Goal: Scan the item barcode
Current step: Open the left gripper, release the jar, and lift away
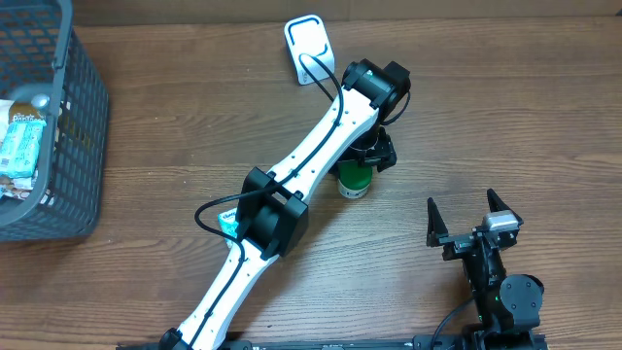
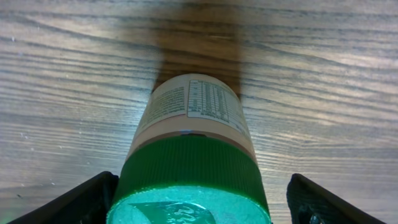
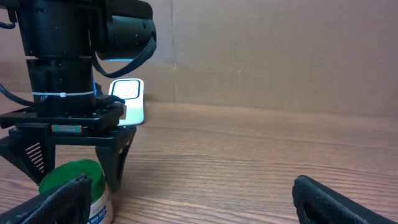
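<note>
Jaws of left gripper (image 2: 205,202) straddle upright bottle (image 2: 196,118)

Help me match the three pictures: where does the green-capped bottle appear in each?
Overhead: green-capped bottle just right of centre.
Left wrist: bottom centre, cap nearest the camera.
Right wrist: bottom left corner.
Shared landmark: white scanner, top centre overhead, left in right wrist; absent from left wrist.

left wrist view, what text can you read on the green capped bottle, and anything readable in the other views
bottle label, left wrist: printed table and fine print, too small to read
same label, right wrist: blue print, cut off, unreadable
packets in the basket, overhead: print blurred, unreadable
nothing can be quoted
</note>
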